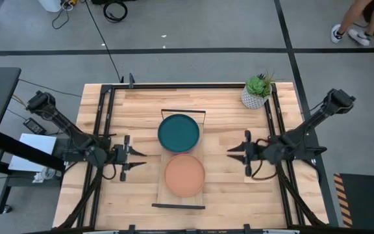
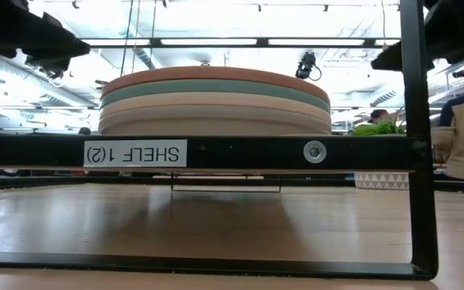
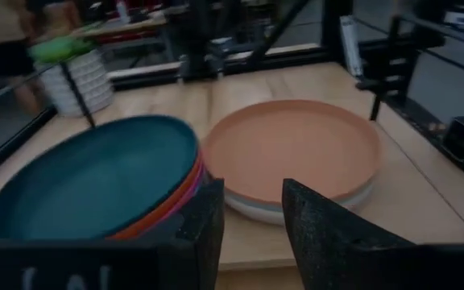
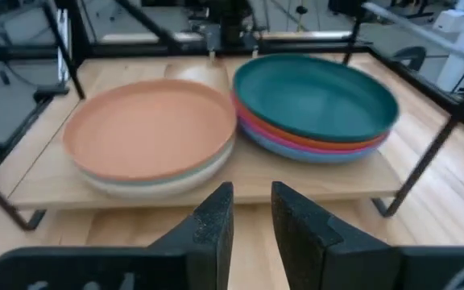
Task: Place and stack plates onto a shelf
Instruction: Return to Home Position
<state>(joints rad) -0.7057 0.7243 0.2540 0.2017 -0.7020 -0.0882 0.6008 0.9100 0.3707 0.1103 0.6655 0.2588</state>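
Two stacks of plates sit on the light-wood shelf point(image 1: 163, 158) in the middle of the table. The far stack is topped by a dark teal plate point(image 1: 178, 131) point(image 4: 316, 93), with orange, magenta and light blue rims below it. A terracotta plate point(image 1: 184, 175) point(image 3: 296, 149) tops the near stack, over grey and cream ones point(image 2: 214, 101). My left gripper point(image 1: 139, 159) point(image 3: 252, 217) hovers open just left of the shelf. My right gripper point(image 1: 232, 155) point(image 4: 252, 213) hovers open just right of it. Both point at the gap between the stacks.
A small potted green plant point(image 1: 258, 91) stands at the table's far right corner. Black frame rails point(image 1: 102, 130) run along the table's left and right sides. Black wire rails point(image 1: 178, 206) close the shelf's short ends. A person point(image 1: 359, 23) stands beyond the far right corner.
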